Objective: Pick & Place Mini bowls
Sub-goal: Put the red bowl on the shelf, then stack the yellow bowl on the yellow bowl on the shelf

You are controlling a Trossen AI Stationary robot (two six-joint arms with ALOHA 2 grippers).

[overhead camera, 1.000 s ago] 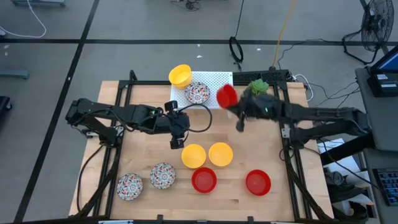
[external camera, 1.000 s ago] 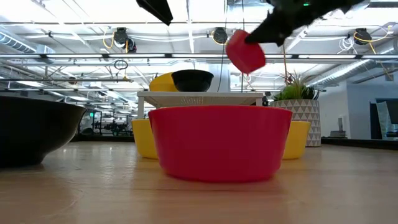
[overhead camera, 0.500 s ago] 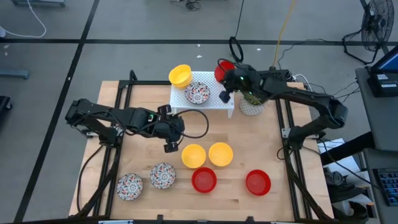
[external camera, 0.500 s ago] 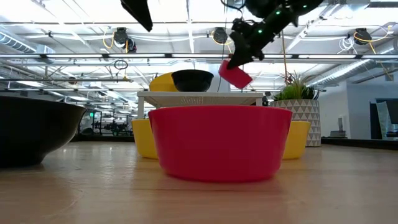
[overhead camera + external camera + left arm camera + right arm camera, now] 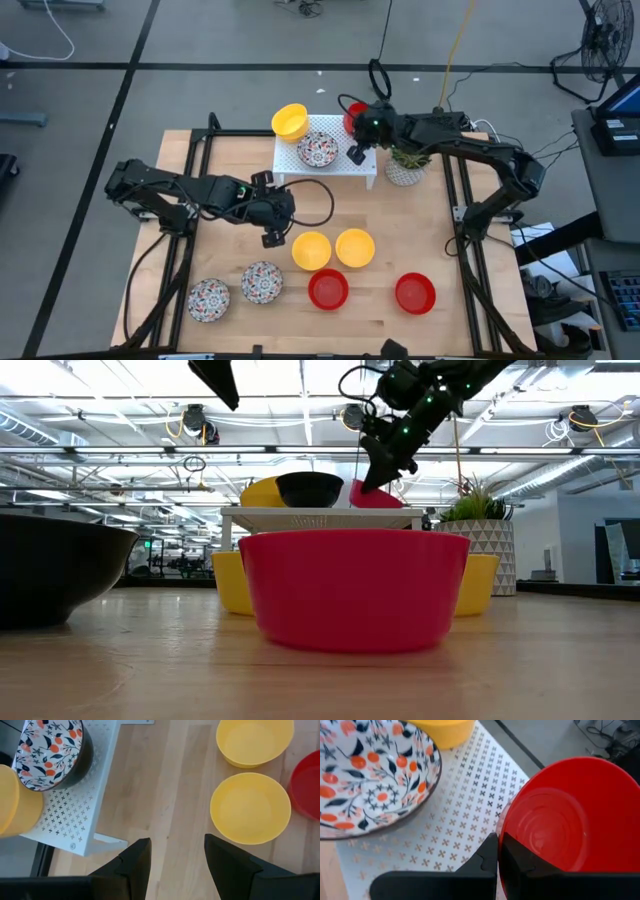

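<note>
Three mini bowls are on the white perforated rack point(image 5: 345, 150): a yellow one point(image 5: 290, 121), a mosaic one point(image 5: 317, 149), and a red one point(image 5: 356, 113) at the rack's far right corner. My right gripper point(image 5: 353, 128) is shut on this red bowl point(image 5: 560, 820). On the table lie two yellow bowls point(image 5: 311, 250) point(image 5: 355, 247), two red bowls point(image 5: 328, 289) point(image 5: 415, 293) and two mosaic bowls point(image 5: 261, 282) point(image 5: 208, 299). My left gripper point(image 5: 269, 238) is open above bare wood, left of the yellow pair; its fingers point(image 5: 135, 862) hold nothing. My right gripper pinches the red bowl's rim point(image 5: 501, 837) on the side toward the mosaic bowl, one finger point(image 5: 517, 862) inside the bowl and one point(image 5: 482, 865) outside. It comes slanting down from the table's right. The bowl point(image 5: 375, 496) sits tilted, its underside at the rack's top.
The white pot with the green plant point(image 5: 405, 165) stands right of the rack, under my right arm. A large red bowl point(image 5: 352, 588) fills the low view's foreground. Bare wood lies between the rack and the yellow pair.
My right gripper carried the red bowl from above the rack's right end toward the far edge, then down onto the rack's far right corner, staying shut on it. My left gripper drew back toward the near left.
</note>
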